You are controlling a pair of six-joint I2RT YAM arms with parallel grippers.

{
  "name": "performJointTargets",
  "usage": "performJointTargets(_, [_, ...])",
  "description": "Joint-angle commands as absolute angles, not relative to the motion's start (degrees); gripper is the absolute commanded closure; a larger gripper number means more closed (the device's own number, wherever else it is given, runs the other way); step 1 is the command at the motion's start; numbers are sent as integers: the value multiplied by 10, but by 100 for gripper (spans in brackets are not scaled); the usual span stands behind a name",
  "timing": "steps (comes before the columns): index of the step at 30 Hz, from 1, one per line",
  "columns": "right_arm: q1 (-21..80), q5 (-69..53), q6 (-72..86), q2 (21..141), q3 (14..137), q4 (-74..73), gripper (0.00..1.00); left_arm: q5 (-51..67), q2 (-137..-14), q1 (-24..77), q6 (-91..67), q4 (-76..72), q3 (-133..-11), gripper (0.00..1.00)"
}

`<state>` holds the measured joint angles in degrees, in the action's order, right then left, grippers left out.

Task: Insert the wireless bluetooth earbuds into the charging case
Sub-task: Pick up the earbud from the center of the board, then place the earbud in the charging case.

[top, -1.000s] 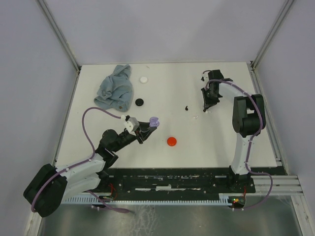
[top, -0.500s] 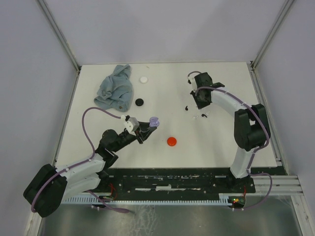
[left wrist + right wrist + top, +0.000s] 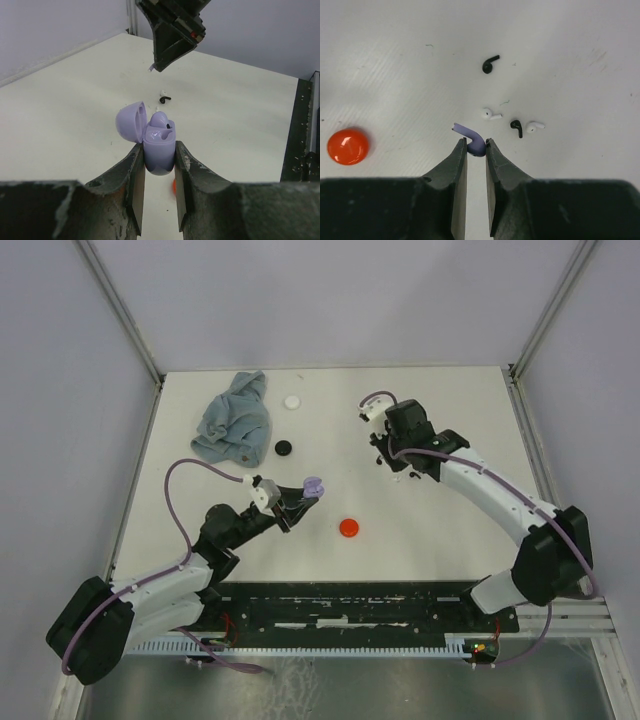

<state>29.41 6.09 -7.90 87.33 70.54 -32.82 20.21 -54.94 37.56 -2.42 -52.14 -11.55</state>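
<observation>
My left gripper (image 3: 159, 159) is shut on the lavender charging case (image 3: 160, 142), held above the table with its lid (image 3: 130, 120) open; in the top view the case (image 3: 313, 486) sits left of centre. My right gripper (image 3: 476, 146) is shut on a lavender earbud (image 3: 471, 137), its stem pointing left, held above the table. In the top view this gripper (image 3: 384, 452) is right of the case. Two black earbuds (image 3: 490, 64) (image 3: 517, 126) and two white earbuds (image 3: 489, 114) (image 3: 535, 126) lie on the table beneath it.
A red disc (image 3: 349, 528) lies near the middle front and also shows in the right wrist view (image 3: 348, 146). A black disc (image 3: 284, 448) and a white disc (image 3: 291, 401) lie farther back. A crumpled blue-grey cloth (image 3: 235, 420) is at the back left.
My right arm has swung left from the right side toward the middle of the table. The left arm and the case have stayed put.
</observation>
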Motion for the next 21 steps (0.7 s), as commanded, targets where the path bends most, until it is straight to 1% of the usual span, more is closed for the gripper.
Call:
performJointTargets(1, [336,57,-115,793,700,-309,84,234,-544,374,4,-571,-115,97])
performJointTargets(6, [398,53,-174,737,687,-309,84,276,-552,373,7,-577,-119,97])
performJointTargets(12, [501,70,-268,677,672,-289,84,315,-565,374,0,-587,-126,97])
performJointTargets(16, [576,112,-332,658,664,-275,85,331,-573,374,-4,-590,-132,97])
performJointTargets(21, [674,197,-413,672,673,-271,86,343,-580,374,-17,-599,-140,97])
